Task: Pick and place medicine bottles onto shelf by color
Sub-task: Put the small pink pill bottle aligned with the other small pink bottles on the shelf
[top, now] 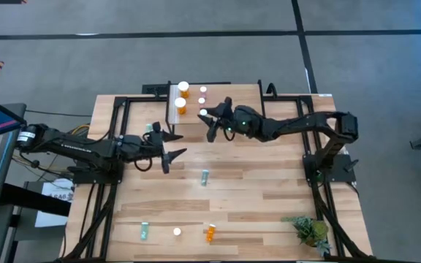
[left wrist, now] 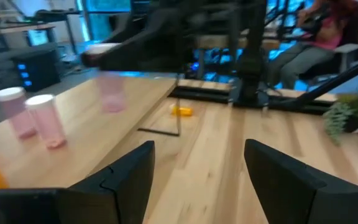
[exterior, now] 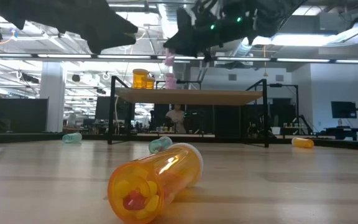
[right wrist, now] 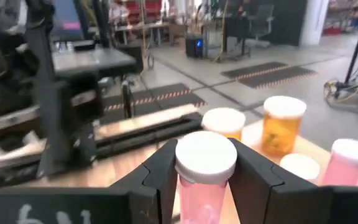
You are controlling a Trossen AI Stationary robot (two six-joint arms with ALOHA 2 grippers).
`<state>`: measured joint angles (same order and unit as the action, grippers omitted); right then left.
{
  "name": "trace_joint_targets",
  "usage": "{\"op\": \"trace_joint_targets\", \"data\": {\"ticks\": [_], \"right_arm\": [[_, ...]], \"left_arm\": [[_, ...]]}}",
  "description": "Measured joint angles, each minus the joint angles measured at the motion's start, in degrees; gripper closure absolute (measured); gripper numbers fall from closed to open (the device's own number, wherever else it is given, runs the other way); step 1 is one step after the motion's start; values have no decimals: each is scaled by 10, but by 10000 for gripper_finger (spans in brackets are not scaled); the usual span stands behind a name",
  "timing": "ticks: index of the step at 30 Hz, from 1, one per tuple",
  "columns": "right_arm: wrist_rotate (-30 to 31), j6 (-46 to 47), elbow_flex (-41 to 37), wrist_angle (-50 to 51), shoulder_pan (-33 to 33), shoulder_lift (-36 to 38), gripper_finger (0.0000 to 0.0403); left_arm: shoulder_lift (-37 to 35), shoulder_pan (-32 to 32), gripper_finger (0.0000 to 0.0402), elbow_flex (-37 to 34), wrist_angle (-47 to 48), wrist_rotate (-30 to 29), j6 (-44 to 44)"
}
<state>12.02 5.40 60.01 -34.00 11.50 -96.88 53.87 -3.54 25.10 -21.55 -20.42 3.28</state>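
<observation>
Right wrist view shows the right gripper point(right wrist: 205, 171) clenched on a pink bottle point(right wrist: 204, 180) over the shelf point(top: 214, 102), orange bottles point(right wrist: 283, 124) just beyond; left gripper point(top: 172, 145) released, beside the shelf

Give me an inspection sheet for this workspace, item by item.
Surface: wooden table, light planks.
Job's things: shelf holds two orange bottles and two pink bottles; teal bottles and two orange bottles lie on the table.
Clutter: small plant at a corner.
Grippers: left gripper open, empty; right gripper shut on a pink bottle over the shelf.
Cables: bundle at the left arm's base.
Surroundings: seated person beyond the table.
</observation>
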Motion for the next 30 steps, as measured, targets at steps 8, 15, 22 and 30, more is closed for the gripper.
{"op": "trace_joint_targets", "data": {"ticks": [8,15,22,30], "right_arm": [[-1,-9,13,-1,22,-57,257],[-2,-23,43,-5,25,-86,257],[-2,-29,45,-1,29,-83,256],[-1,-34,45,37,35,-84,256]], "left_arm": [[0,0,164,0,-7,12,0],[0,0,164,0,-1,14,0],[0,0,164,0,-1,20,0],[0,0,164,0,-2,19,4]]}}
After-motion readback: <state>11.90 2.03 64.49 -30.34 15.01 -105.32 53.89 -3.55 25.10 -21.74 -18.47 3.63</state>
